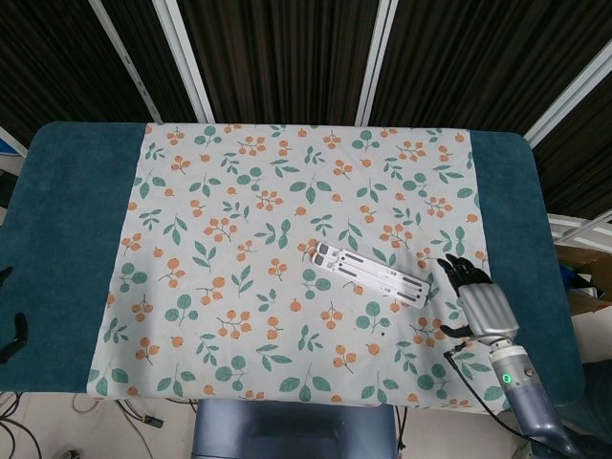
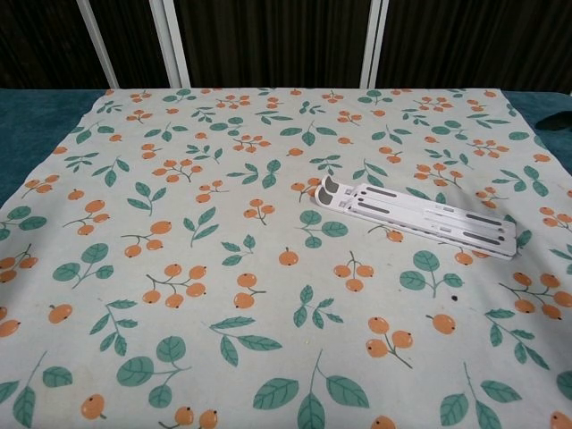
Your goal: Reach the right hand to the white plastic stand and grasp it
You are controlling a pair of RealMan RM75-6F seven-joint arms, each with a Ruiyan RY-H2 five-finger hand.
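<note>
The white plastic stand (image 1: 371, 273) lies folded flat on the floral cloth, right of centre, its long side running down to the right; in the chest view the stand (image 2: 411, 215) shows at mid right. My right hand (image 1: 481, 303) hovers over the cloth just right of the stand's lower end, fingers spread apart and holding nothing, a small gap from the stand. Its fingertips show at the right edge of the chest view. At the far left edge, over the table's teal end, dark fingertips of my left hand (image 1: 10, 325) peek in; their state is unclear.
A floral cloth (image 1: 239, 210) covers the middle of a teal table (image 1: 67, 220). Dark slatted panels with white bars stand behind the far edge. A cardboard box (image 1: 585, 277) sits off the table's right side.
</note>
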